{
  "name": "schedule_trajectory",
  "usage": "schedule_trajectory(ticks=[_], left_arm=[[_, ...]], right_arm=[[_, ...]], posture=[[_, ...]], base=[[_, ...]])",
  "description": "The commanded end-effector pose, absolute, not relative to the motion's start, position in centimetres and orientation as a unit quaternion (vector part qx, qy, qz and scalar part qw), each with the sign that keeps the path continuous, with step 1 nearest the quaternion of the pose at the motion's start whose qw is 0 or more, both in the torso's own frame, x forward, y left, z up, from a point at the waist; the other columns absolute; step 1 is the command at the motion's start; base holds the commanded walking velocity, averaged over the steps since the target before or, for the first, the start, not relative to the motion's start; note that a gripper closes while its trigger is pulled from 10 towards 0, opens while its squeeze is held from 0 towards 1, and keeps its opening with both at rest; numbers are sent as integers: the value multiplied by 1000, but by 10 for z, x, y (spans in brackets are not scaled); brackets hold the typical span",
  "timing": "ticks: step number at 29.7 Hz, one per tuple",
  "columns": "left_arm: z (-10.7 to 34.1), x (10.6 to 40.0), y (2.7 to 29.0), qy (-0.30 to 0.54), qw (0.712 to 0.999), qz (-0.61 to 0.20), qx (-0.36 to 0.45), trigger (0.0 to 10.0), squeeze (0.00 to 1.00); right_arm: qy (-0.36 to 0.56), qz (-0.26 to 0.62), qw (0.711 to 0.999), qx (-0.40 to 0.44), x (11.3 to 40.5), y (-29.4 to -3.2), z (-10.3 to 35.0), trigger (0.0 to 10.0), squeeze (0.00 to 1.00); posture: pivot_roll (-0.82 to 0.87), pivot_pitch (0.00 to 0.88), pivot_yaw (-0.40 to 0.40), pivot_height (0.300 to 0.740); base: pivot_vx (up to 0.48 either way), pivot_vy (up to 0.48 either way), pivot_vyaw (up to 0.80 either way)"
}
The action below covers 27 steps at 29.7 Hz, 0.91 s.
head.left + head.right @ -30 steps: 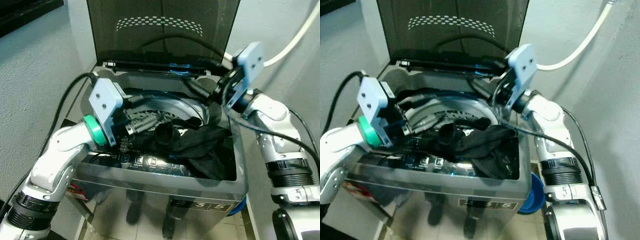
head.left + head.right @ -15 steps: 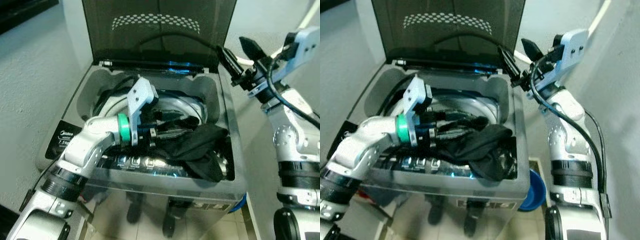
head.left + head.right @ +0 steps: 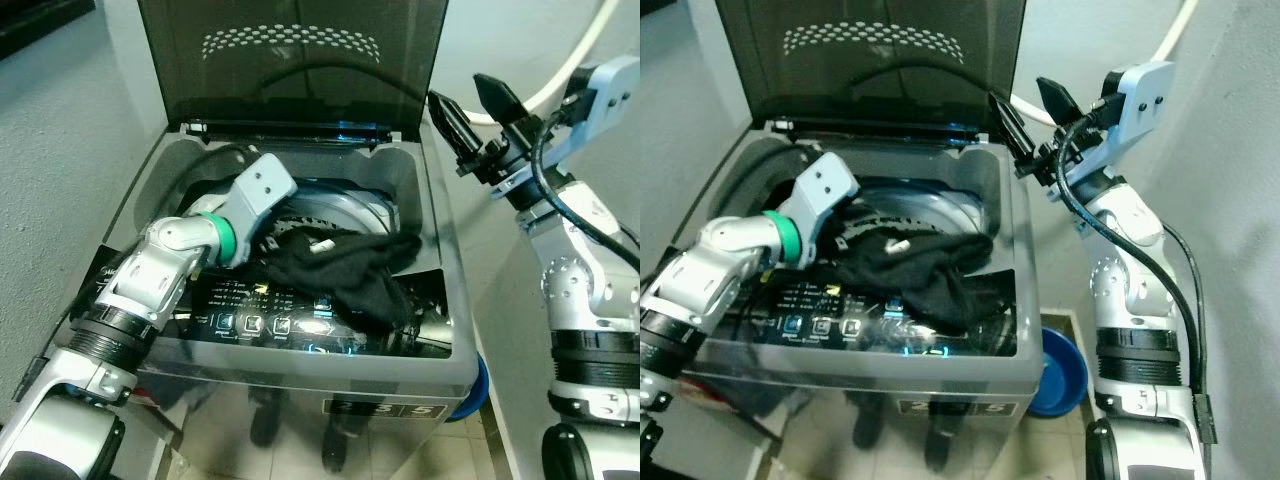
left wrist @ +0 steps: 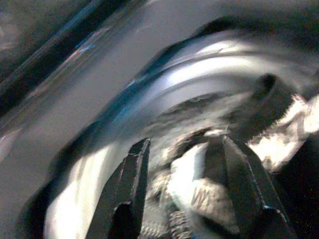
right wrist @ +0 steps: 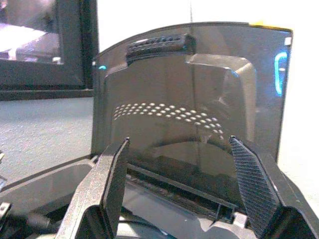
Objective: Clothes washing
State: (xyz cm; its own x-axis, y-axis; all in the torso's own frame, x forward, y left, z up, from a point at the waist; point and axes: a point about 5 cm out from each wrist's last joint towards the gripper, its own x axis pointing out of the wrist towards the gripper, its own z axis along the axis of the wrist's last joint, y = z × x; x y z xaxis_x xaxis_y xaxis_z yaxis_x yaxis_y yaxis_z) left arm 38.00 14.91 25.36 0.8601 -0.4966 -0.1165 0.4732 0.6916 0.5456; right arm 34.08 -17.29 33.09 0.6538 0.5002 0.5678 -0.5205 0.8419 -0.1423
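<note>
A top-loading washing machine (image 3: 400,385) stands before me with its dark lid (image 3: 290,70) raised. A black garment (image 3: 345,270) lies across the drum opening and hangs over the lit control panel (image 3: 265,322). My left arm (image 3: 175,255) reaches into the tub, its wrist bracket just left of the garment. In the left wrist view my left gripper (image 4: 184,142) is open, with blurred pale and dark fabric beyond the fingers. My right gripper (image 3: 462,100) is open and held above the machine's right rear corner, beside the lid, holding nothing. In the right wrist view this gripper (image 5: 179,142) faces the lid.
A blue basin (image 3: 1060,375) sits on the tiled floor to the machine's right. A white hose (image 3: 580,60) runs up the wall behind my right arm. Grey walls close in on both sides of the machine.
My left gripper has pushed deeper into the tub, and the black garment has shifted left, off the right rim. My right arm lifted out of the tub and now holds near the lid.
</note>
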Motion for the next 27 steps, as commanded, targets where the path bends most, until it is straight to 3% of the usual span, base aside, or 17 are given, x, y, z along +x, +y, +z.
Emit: schedule_trajectory(ticks=[1,3,5,6,7,11,15,19,27], left_arm=[[259,382,154,-31,921,-238,307,10000,0],[283,388,173,-85,934,-121,325,10000,0],[300,385,178,-140,935,-75,316,10000,0],[300,385,178,-140,935,-75,316,10000,0],[316,377,172,-218,931,-66,284,10000,0],[339,351,154,-356,914,-67,184,10000,0],[325,338,131,-333,921,-152,132,10000,0],[317,326,126,-321,920,-193,113,10000,0],[312,302,145,-301,928,-206,81,10000,0]], right_arm=[[-306,290,907,18,340,-168,332,10000,0],[-303,298,905,18,341,-162,330,10000,0],[-301,301,905,18,341,-159,329,10000,0],[-301,301,905,18,341,-159,329,10000,0],[-301,302,905,18,340,-158,329,10000,0],[-301,303,904,18,337,-155,325,10000,0],[-295,334,895,-19,325,-148,320,10000,0],[-288,355,888,-40,315,-149,317,10000,0],[-219,424,872,-109,286,-162,297,10000,0]], posture=[[30,94,39,740],[36,93,33,740],[33,94,34,740],[33,94,34,740],[30,92,36,740],[24,90,39,740],[26,87,38,740],[30,85,35,740],[46,71,20,740]], base=[[0,0,0],[0,0,0],[0,0,0],[0,0,0],[0,0,0],[0,0,0],[0,0,0],[0,0,0],[0,0,0]])
